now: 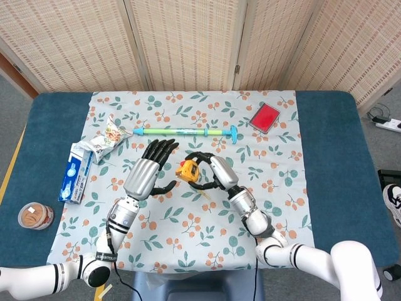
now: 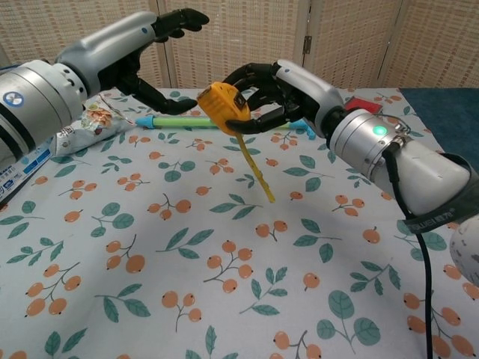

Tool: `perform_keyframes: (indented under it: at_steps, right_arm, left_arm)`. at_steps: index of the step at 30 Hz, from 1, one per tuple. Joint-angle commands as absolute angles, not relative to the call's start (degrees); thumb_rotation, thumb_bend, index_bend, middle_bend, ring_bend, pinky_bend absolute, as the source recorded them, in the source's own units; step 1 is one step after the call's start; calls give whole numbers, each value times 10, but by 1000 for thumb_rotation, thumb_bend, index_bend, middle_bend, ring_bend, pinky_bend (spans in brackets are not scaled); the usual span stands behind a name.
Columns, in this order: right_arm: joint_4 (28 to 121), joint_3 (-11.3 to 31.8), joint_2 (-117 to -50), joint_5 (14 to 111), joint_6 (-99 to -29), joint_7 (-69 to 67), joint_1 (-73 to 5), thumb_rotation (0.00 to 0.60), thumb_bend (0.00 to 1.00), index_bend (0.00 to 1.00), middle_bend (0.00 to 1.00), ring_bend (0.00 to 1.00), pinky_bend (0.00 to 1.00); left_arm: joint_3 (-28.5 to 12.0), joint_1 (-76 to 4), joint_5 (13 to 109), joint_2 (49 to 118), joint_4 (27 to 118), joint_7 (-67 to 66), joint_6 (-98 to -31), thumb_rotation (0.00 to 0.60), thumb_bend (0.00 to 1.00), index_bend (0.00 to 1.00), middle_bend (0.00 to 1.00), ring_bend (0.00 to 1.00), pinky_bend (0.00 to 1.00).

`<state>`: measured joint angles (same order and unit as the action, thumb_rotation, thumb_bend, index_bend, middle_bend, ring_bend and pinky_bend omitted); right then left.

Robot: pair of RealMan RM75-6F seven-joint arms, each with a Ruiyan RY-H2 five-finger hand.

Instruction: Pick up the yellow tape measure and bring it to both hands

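Handover step: right hand [image 2: 273,90] pinches the yellow tape measure [image 2: 219,105] off the counter (blade dangling). Left hand [image 2: 138,60], fingers spread, holds nothing, just beside it. Next, I'd judge: left closes on the case w/o knocking it.

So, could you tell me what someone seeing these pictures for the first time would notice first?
Most striking is the yellow tape measure, held above the middle of the floral cloth by the right hand, with a strip of tape dangling below it. Just to its left, the left hand hovers with fingers spread, close to the case but not visibly gripping it. Behind them lies a long green tool, with a red case further right.
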<state>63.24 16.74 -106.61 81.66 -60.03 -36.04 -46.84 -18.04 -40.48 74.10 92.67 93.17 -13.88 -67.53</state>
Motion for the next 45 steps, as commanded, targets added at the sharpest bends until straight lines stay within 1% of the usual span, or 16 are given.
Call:
perform_keyframes:
  at_steps: [1, 19, 26, 36, 40, 45]
  right_arm:
    - [633, 165, -1067, 817, -601, -358, -470, 600, 472, 501, 468, 408, 268]
    - [643, 154, -1061, 818, -601, -353, -471, 600, 472, 501, 466, 406, 268]
    - [646, 151, -1056, 817, -602, -353, -468, 600, 472, 501, 466, 406, 269]
    - [652, 149, -1053, 815, -602, -347, -467, 600, 472, 501, 466, 408, 268]
    - [652, 148, -1053, 814, -601, -345, -467, 600, 472, 501, 466, 408, 269]
    - [650, 148, -1054, 813, -600, -344, -468, 600, 472, 501, 466, 408, 269]
  left_arm:
    - [-181, -408, 738, 930, 929, -141, -675, 600, 352, 76, 83, 70, 0]
    - [-178, -422, 722, 946, 917, -155, -681, 600, 352, 84, 83, 69, 0]
    - [-180, -418, 717, 944, 911, -150, -692, 600, 355, 109, 82, 77, 0]
    - [-182, -413, 722, 946, 906, -139, -711, 600, 491, 195, 98, 99, 0]
    - [-181, -412, 721, 944, 905, -136, -711, 600, 561, 255, 106, 101, 0]
    - [-178, -412, 717, 941, 905, -131, -704, 600, 602, 344, 120, 102, 0]
